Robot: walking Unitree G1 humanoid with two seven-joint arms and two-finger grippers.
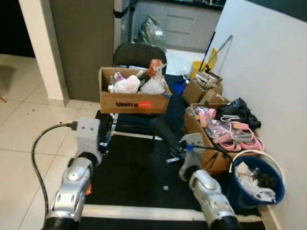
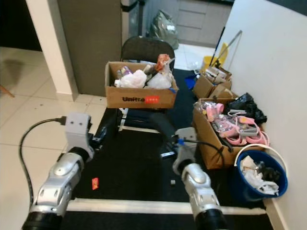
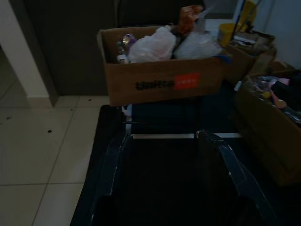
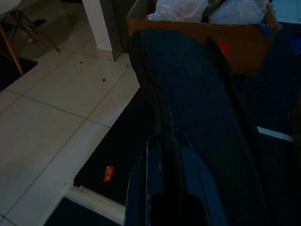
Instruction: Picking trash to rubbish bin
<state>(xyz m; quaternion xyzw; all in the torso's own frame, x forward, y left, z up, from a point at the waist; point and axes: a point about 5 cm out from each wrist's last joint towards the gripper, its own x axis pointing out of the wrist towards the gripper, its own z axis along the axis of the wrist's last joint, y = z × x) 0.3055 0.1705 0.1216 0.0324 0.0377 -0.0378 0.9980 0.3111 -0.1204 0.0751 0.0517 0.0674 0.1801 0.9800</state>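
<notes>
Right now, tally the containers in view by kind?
Cardboard boxes: 3 (one on the chair, one with pink items, one further back)
Blue bucket: 1
Yellow bucket: 1
Total: 5

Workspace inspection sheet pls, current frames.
Surface: black mat on pale tile floor.
Job's things: small red scrap on the mat; blue bucket holding white trash.
Clutter: cardboard box of bags on a chair; box of pink items; more boxes by the wall.
Grippers: left gripper open, empty; right gripper shut on a long dark object.
Cables: black cable looping to left arm.
Surroundings: white wall, mop bucket behind.
</notes>
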